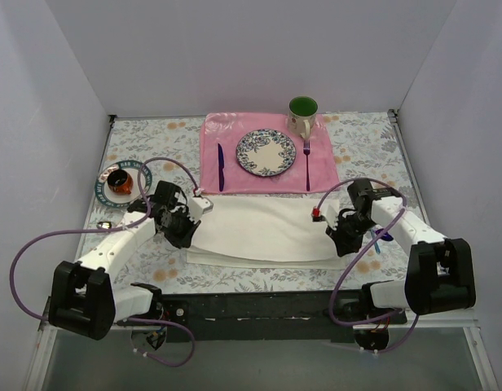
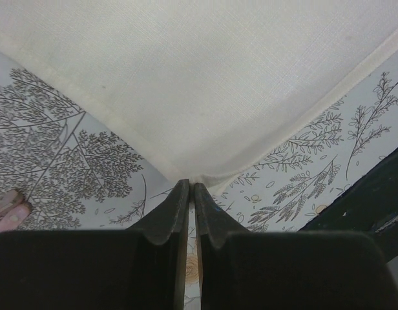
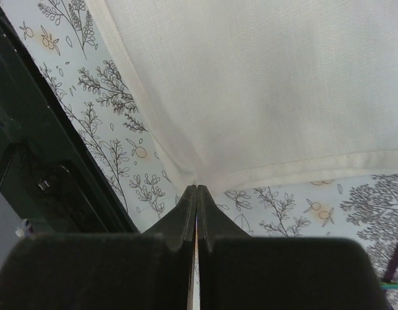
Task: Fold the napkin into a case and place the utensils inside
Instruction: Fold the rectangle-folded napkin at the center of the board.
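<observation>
- Tabletop [image 1: 137, 138] has a floral print; plain white walls [image 1: 235, 49] close it in on three sides.
- Cream napkin [image 1: 267, 232] lies spread at near centre, just beside the near edge of the pink placemat [image 1: 235, 134], which carries the plate [image 1: 266, 152].
- Your left gripper [image 2: 190, 186] is pinched tight on the napkin's near-left corner.
- Your right gripper [image 3: 196, 188] is clamped on its near-right corner, fingers together.

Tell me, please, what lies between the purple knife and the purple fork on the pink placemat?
The patterned plate lies between the knife and the fork, shown in the top external view.
</observation>
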`<state>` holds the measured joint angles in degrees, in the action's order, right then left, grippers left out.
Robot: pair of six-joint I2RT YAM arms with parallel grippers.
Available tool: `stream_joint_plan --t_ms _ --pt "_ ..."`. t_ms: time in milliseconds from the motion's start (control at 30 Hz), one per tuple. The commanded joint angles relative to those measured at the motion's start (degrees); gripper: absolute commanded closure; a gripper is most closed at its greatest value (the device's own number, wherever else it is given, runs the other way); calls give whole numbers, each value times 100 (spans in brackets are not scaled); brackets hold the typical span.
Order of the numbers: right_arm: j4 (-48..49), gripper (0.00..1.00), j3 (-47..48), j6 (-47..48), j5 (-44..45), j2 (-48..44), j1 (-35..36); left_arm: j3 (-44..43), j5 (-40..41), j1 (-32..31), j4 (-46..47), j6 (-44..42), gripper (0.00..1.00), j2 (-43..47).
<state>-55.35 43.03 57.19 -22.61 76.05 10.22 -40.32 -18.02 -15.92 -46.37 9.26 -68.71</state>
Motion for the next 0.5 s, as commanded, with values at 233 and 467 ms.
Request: stream_joint_plan --t_ms 233,467 --pt "-951 99 454 468 2 -679 -2 -742 -79 1 -707 -213 100 560" --pt "-529 99 66 319 -15 -443 -2 -232 -96 1 -540 -293 100 420"
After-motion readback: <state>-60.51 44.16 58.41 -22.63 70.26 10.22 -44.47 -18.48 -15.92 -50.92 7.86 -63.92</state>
